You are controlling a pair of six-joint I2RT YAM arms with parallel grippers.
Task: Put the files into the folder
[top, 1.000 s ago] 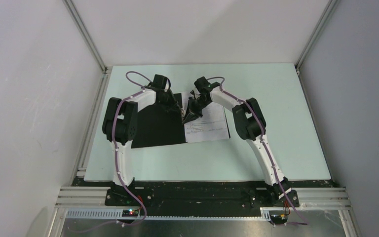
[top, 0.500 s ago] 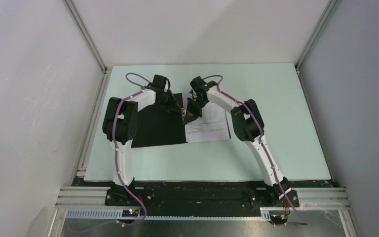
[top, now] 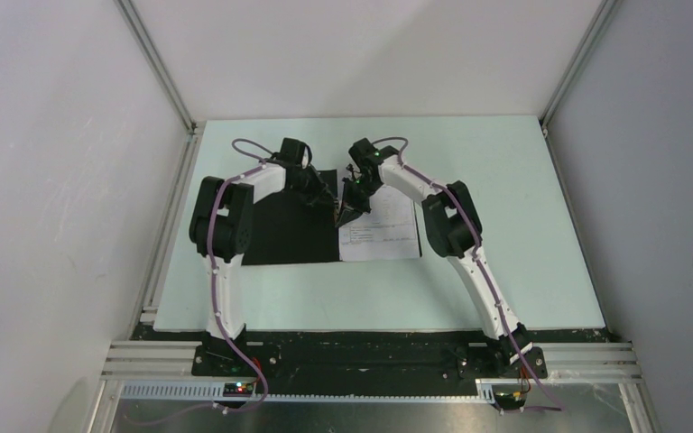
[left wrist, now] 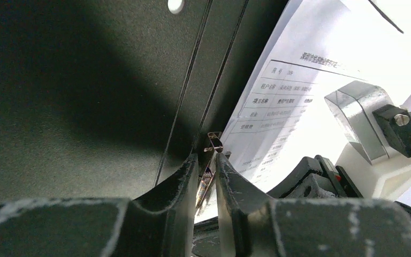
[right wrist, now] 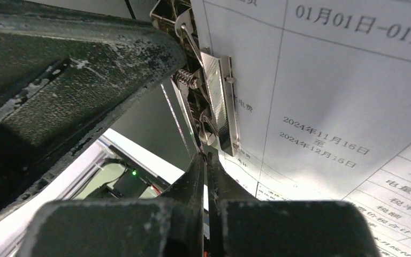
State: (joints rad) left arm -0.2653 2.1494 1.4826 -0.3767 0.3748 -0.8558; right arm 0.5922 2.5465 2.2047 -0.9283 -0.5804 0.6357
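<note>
Two grips: left fingers pinch clip lever; right fingers closed beside it.
Files: on open folder, right half.
Technique: likely ease lever down slowly, sheets kept square.

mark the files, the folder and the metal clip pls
files (top: 381,236): top view, middle of the printed sheet.
folder (top: 291,238): top view, black inside of the open left cover.
metal clip (right wrist: 218,99): right wrist view, silver clamp bar.

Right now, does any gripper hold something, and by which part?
The left gripper pinches the metal clip lever of the folder by its tip. The right gripper is shut close to the same clip; whether it holds anything cannot be told.
</note>
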